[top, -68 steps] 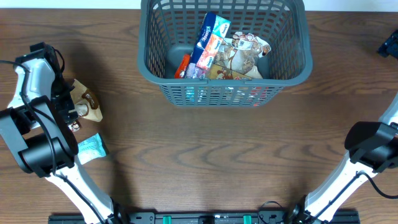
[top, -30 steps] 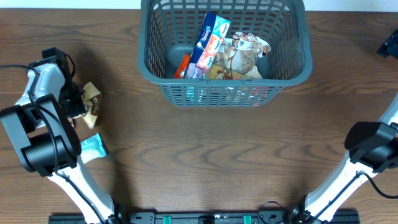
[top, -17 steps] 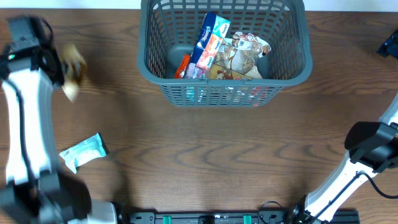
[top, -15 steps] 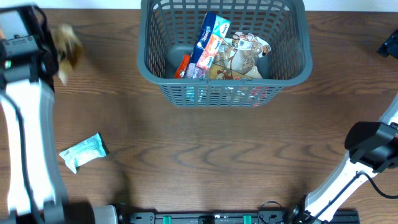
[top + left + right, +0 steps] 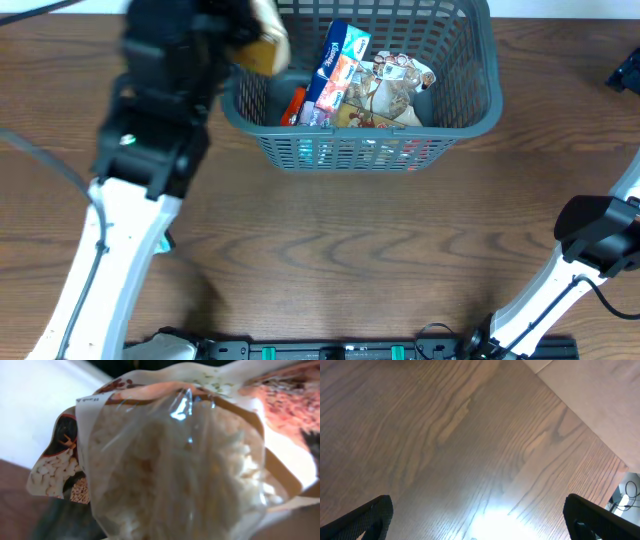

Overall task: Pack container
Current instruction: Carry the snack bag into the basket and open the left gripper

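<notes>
My left arm point(image 5: 140, 150) has swung in from the desk's point(image 5: 350, 250) left edge to the container point(image 5: 360, 135) at the far edge. Left fingers point(image 5: 226, 24) are clamped on the snack bag point(image 5: 262, 46), now over the container's left rim. Right fingers point(image 5: 367, 517) are spread wide.

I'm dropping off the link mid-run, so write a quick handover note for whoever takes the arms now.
Left gripper: shut on a snack packet, held above the left rim of the container.
Right gripper: open, empty, over bare table.
Done: several packets already lie in the container.
To do: release the held packet inside; a teal scrap showing beside the left arm is probably one more packet to fetch.
</notes>
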{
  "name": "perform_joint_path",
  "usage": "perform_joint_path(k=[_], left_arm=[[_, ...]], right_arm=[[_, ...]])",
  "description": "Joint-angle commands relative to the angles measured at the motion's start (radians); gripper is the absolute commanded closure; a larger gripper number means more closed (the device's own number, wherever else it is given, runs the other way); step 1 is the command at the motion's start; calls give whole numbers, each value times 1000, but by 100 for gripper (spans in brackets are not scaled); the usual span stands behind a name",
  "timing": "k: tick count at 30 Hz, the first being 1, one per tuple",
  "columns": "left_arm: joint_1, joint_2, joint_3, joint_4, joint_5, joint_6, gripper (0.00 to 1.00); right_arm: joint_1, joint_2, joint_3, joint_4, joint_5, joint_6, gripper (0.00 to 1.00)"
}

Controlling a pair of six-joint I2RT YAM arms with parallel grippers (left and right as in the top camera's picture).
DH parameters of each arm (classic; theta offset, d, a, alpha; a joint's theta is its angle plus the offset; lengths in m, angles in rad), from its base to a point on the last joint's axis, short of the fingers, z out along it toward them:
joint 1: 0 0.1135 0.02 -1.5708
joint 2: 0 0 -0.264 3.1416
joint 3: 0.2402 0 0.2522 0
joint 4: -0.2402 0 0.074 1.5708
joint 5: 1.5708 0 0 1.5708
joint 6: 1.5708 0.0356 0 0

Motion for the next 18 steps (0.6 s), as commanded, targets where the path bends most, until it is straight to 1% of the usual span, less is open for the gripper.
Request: perform_joint_path(k=[1,12,18], left_arm=[[-37,18,5,9,11,108,94],[-174,204,5,-2,37,114,94],[-182,305,5,-33,36,114,94]], right_arm=[[-2,-10,-1,-1,10,14,1],[-2,-10,-1,-1,10,14,1],[-2,-10,-1,-1,10,14,1]])
